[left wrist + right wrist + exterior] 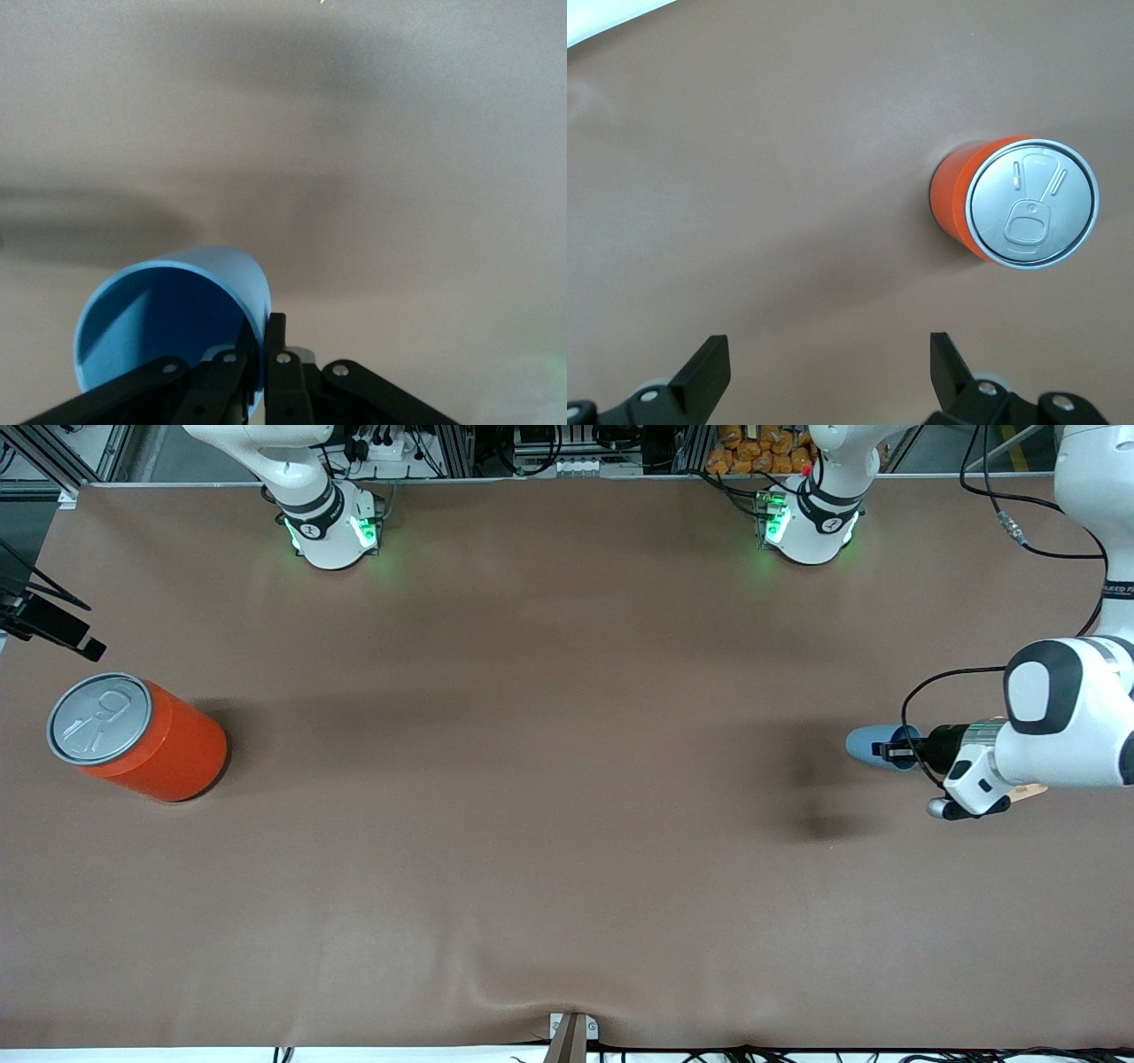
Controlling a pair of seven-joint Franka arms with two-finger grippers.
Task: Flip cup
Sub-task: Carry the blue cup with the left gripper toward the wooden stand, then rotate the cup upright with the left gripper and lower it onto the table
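The small light blue cup [868, 745] is held up in the air over the left arm's end of the table, somewhat tilted, its mouth up and its closed base pointing down toward the table. My left gripper [897, 749] is shut on the cup's rim. In the left wrist view one finger is inside the darker blue mouth [151, 332] and the other is outside the wall, with the left gripper [263, 341] pinching the wall. My right gripper [828, 359] is open and empty, up over the table beside the orange can [957, 199].
The large orange can [168, 748] with a silver pull-tab top stands upright at the right arm's end of the table. The cup's shadow [824, 828] falls on the brown tabletop [549, 779]. The table's edge [602, 22] shows in the right wrist view.
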